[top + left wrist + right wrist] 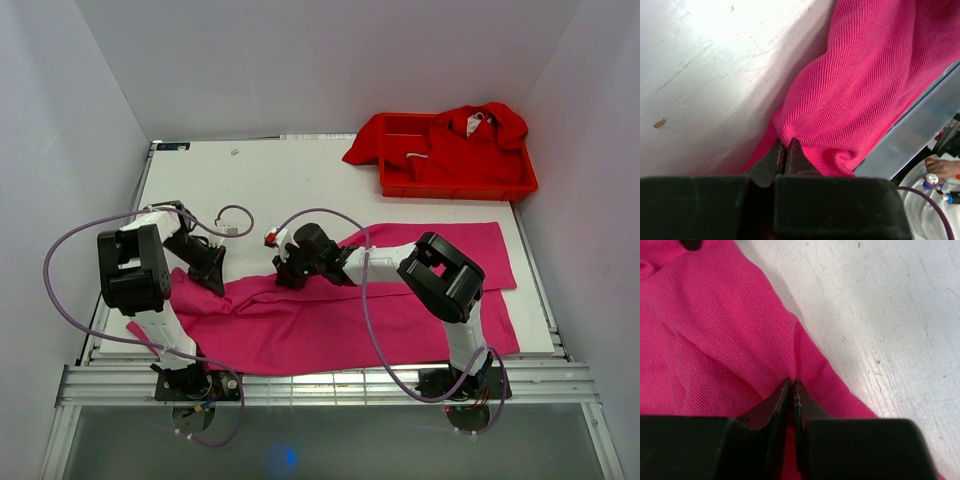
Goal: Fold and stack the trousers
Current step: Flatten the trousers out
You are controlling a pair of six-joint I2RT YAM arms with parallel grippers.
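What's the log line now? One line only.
left gripper shut on trousers | right gripper shut on trousers | fold not yet done

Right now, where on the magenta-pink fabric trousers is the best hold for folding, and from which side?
Probably the far edge of the magenta-pink fabric trousers, coming from the white table beyond: they lie rumpled, but that edge offers a lip.

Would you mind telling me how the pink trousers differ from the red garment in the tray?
The trousers are magenta-pink; the red garment is brighter red. The trousers lie spread long across the table on its near side; the red garment is heaped in the red tray at the far right, spilling over its left rim. The left gripper and right gripper both pinch the trousers; nothing touches the red garment. Both are soft cloth.
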